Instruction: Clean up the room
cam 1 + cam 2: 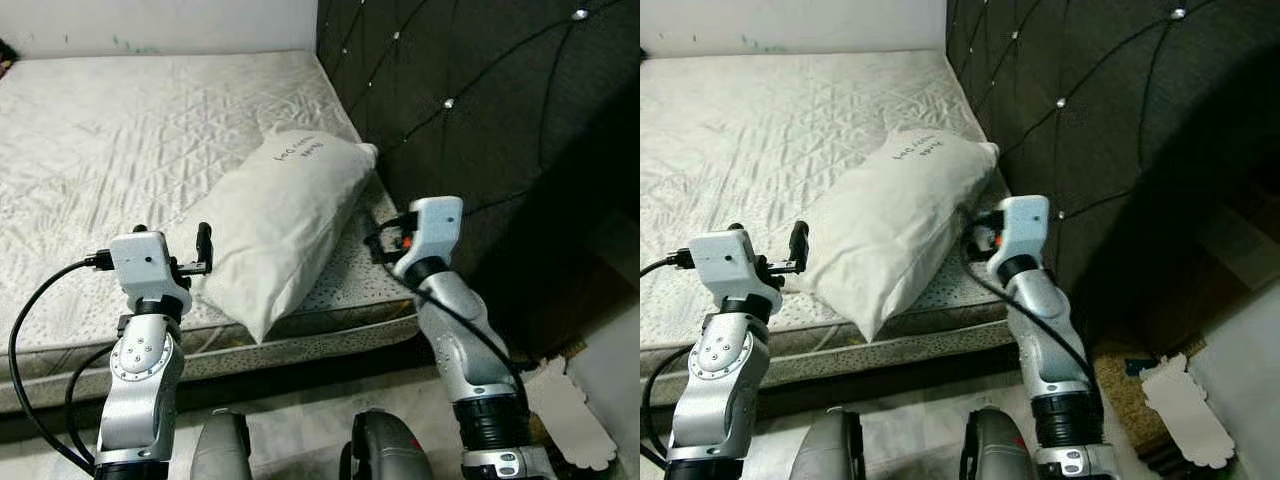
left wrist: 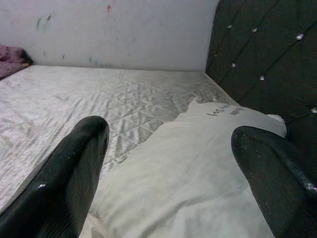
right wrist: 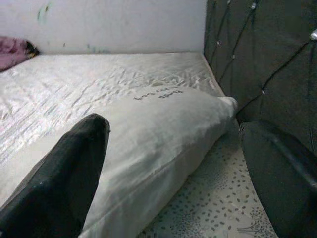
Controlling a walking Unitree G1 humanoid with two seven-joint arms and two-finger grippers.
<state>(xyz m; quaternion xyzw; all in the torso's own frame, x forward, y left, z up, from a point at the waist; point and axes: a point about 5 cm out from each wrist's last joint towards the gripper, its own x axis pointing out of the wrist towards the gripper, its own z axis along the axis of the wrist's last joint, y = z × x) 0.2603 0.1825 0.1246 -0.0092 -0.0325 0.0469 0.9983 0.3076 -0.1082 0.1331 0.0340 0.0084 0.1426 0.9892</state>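
A white pillow (image 1: pixel 285 215) with dark handwriting near its far end lies at an angle on the bare quilted mattress (image 1: pixel 120 150), close to the headboard. My left gripper (image 1: pixel 200 255) is open at the pillow's near left edge, its fingers spread wide in the left wrist view over the pillow (image 2: pixel 198 173). My right gripper (image 1: pixel 385 240) is open at the pillow's right side, between it and the headboard. In the right wrist view the pillow (image 3: pixel 163 129) lies between the spread fingers (image 3: pixel 74 163).
A black tufted headboard (image 1: pixel 480 100) rises along the right of the bed. A purple cloth (image 2: pixel 10 59) lies at the mattress's far corner by the white wall. A torn white sheet (image 1: pixel 570 415) lies on the floor at the right.
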